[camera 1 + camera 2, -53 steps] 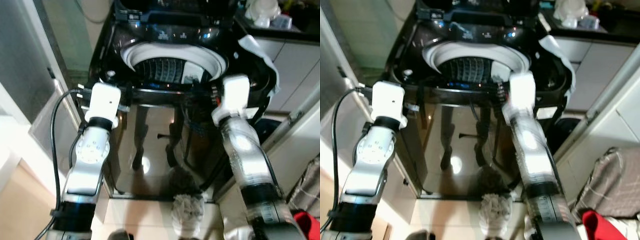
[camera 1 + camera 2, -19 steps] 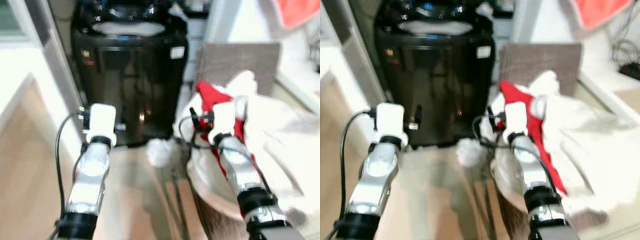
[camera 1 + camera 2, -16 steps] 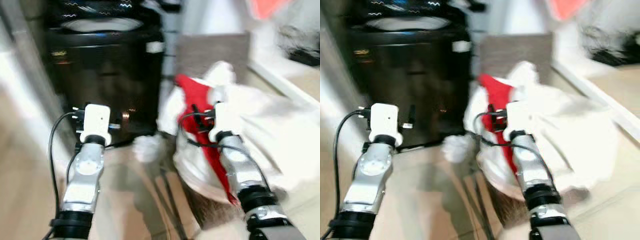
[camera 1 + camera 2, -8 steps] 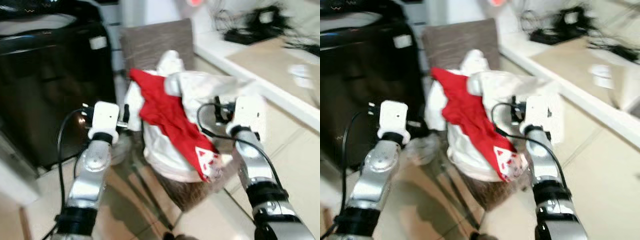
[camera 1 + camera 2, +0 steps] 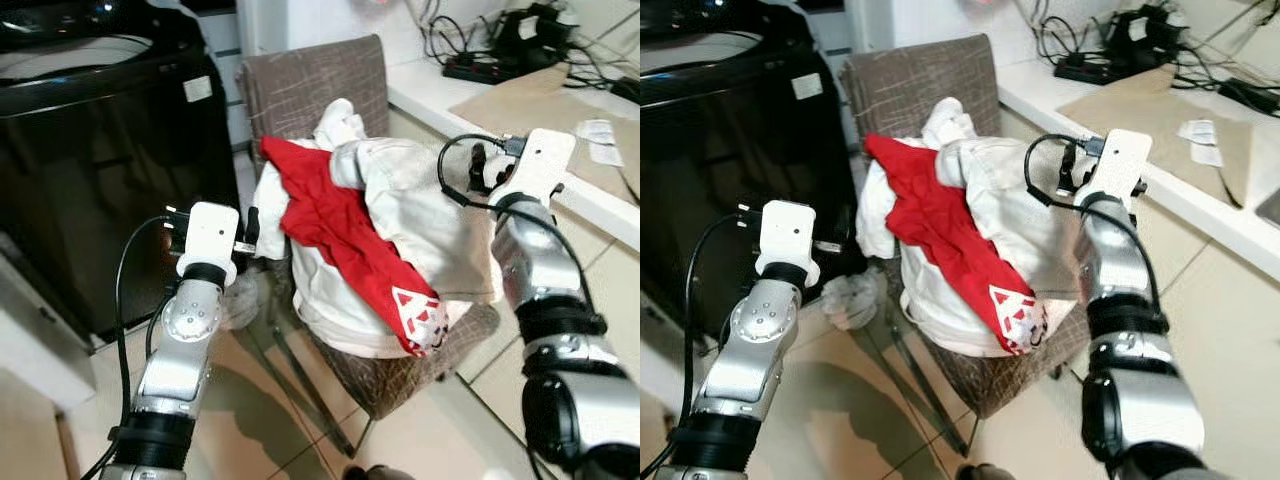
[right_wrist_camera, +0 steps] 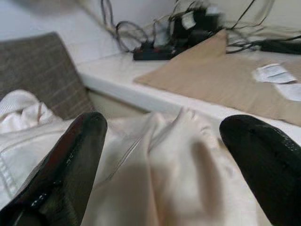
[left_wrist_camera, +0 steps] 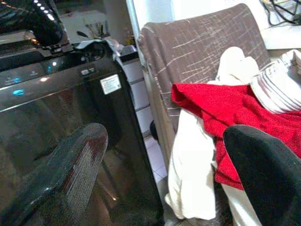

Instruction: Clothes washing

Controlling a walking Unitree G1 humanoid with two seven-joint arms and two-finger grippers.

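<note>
A heap of laundry lies on a brown woven chair: a red garment is draped over cream-white clothes. The black top-loading washing machine stands to the left of the chair. My left gripper is open and held low between the washer and the chair, pointing past the red garment without touching it. My right gripper is raised at the right side of the heap. It is open, and its fingers hover just above the cream cloth with nothing between them.
A white counter runs along the right behind the chair, carrying a tan mat, a power strip and tangled cables. A crumpled whitish bundle lies on the tiled floor by the chair's leg.
The camera has swung right, from the washer to the chair of clothes. My right arm has reached further over the right side of the heap. My left arm has moved lower.
</note>
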